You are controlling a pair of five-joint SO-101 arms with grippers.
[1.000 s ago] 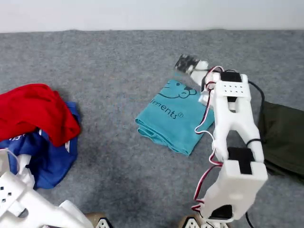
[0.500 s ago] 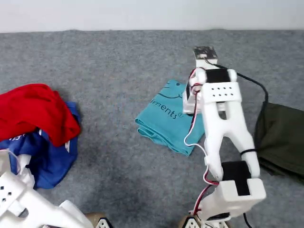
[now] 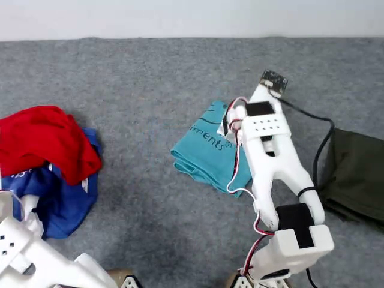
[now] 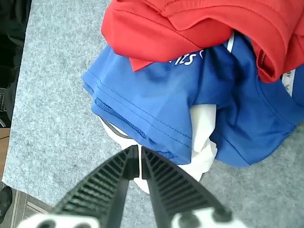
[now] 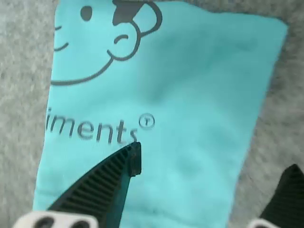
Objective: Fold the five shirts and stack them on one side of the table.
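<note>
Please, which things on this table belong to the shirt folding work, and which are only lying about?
Belong to the job:
teal shirt, folded
red shirt, crumpled
blue shirt, under the red one
white shirt, under the blue one
dark green shirt, apart from the teal one

Only there:
grey table cover
white wall behind

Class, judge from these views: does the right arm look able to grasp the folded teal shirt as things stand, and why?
Probably yes. The right end effector hangs open directly over the teal shirt, and nothing lies on or across the shirt beneath it.
</note>
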